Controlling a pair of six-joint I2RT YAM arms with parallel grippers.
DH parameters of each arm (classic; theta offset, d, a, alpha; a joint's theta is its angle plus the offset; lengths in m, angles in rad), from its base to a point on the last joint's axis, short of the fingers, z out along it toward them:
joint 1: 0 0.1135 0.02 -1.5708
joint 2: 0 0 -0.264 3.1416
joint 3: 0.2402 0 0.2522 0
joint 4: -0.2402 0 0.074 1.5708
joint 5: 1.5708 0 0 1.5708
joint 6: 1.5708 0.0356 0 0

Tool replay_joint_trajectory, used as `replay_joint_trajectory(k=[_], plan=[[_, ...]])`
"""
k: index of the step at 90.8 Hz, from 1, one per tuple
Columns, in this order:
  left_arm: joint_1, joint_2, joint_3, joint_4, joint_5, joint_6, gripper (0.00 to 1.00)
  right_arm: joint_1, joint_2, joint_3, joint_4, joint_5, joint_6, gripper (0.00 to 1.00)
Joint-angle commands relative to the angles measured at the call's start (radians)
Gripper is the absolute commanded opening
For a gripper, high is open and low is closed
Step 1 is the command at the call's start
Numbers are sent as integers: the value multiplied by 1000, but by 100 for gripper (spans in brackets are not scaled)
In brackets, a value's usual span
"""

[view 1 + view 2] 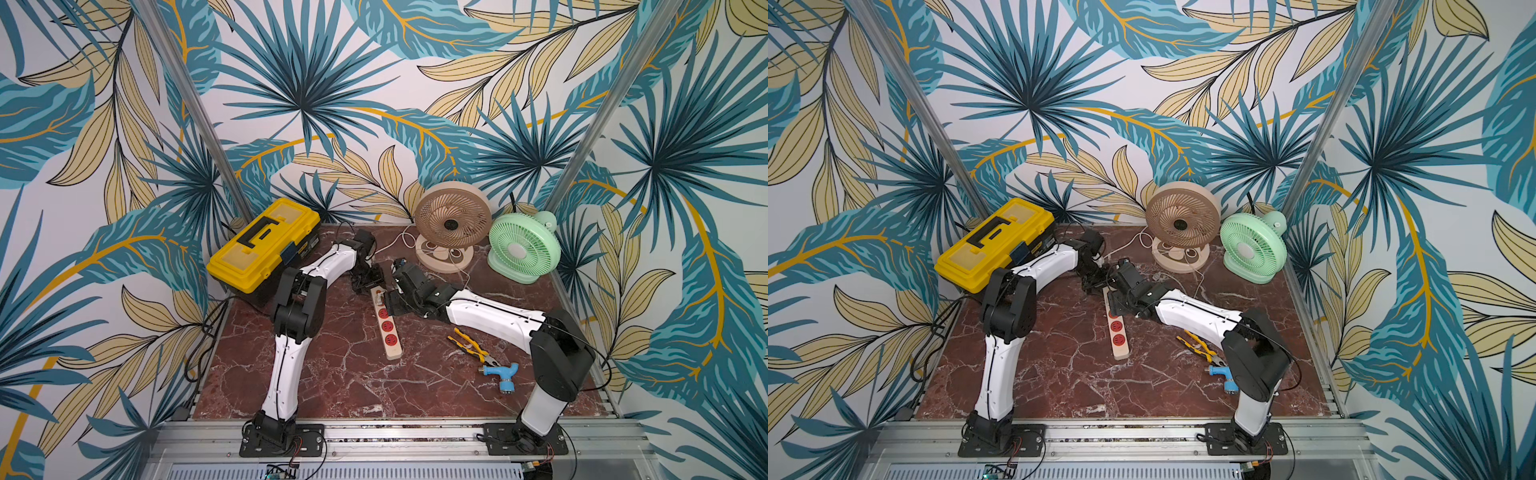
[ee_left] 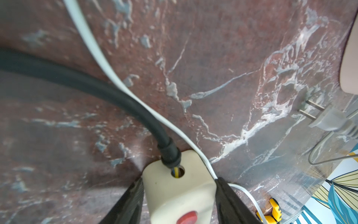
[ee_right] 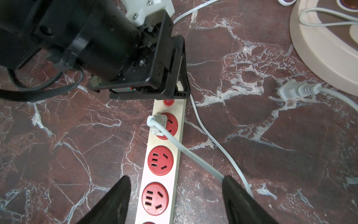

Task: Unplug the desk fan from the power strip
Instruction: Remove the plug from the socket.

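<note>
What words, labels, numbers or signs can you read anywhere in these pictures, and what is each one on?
No text reads clearly in any view.
On the red button of the power strip: a white mark, perhaps a power sign, half hidden; cannot be read.
On the yellow toolbox: a label on its dark front side, too small to read in both top views.
</note>
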Motion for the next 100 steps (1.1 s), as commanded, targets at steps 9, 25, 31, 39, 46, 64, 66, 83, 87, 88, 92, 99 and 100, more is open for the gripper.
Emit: replay_joint_trajectory(k=[9,25,31,39,46,64,66,83,87,88,92,99,100], plan=[[-19,70,7,-23,4,14,51,9,7,0,0,9,10,77],[-20,67,-3,-22,0,6,39,22,24,0,11,12,11,74],[-23,69,-4,-28,-12,4,31,43,39,3,18,10,8,71],[-30,74,4,-52,-39,1,21,62,66,17,27,3,11,67],[-33,81,11,-68,-57,-7,13,71,92,31,35,1,12,62],[-31,98,8,-78,-54,-40,4,83,165,39,124,40,15,55],[-31,101,6,-79,-51,-42,4,83,171,36,138,51,15,55],[-26,154,31,-109,-4,-60,0,82,184,-43,327,104,-29,52],[-22,161,29,-114,7,-68,0,82,182,-57,369,120,-44,52],[-20,163,29,-115,11,-70,0,81,182,-58,374,122,-47,52],[-13,166,25,-113,24,-76,0,83,185,-63,394,130,-60,51],[-6,167,5,-98,52,-84,0,82,182,-81,432,141,-77,51],[-5,166,2,-95,55,-85,0,82,182,-84,437,143,-79,51]])
